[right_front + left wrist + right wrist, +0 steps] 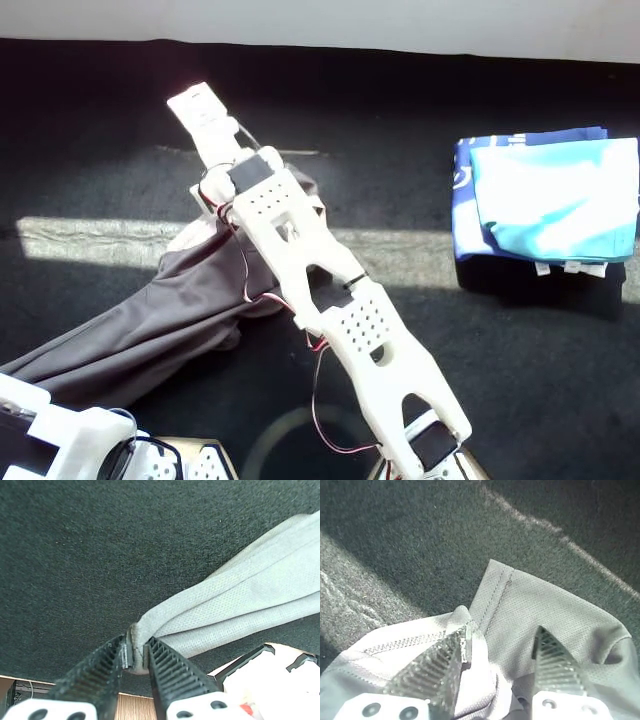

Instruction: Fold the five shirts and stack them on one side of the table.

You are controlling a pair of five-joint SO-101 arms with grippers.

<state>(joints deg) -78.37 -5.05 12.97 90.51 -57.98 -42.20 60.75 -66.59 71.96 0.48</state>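
Left wrist view has the left gripper [134,655] pressed together on a bunched end of the grey shirt [240,600], with the cloth squeezed into a small knot between the toothed jaws. From that pinch the shirt leads away as a thick, gathered band over the dark table [75,555].

Right wrist view has the right gripper [502,645] spread wide and holding nothing. One of its fingers [447,665] touches a stitched hem of the same shirt, and the other sits over flat grey cloth. A squared corner of the hem lies just beyond the fingertips, so the fabric sits directly between and under the open jaws.

From the high view, the shirt [170,310] lies as a long diagonal strip. It runs from the near left corner by the left arm [70,440] up toward the middle of the table, where the right arm [330,290] reaches down over its far end. Each arm therefore stands at one end of the long axis, and only the left end is gripped. My reading is that the coming move turns on the right jaws closing on that hem, so the shirt can be drawn out flat between the two arms.

Well apart, at the right side of the table, sits the stack [555,200] of folded shirts. A light cyan one is on top, a blue one is under it, and a black edge shows at the bottom.
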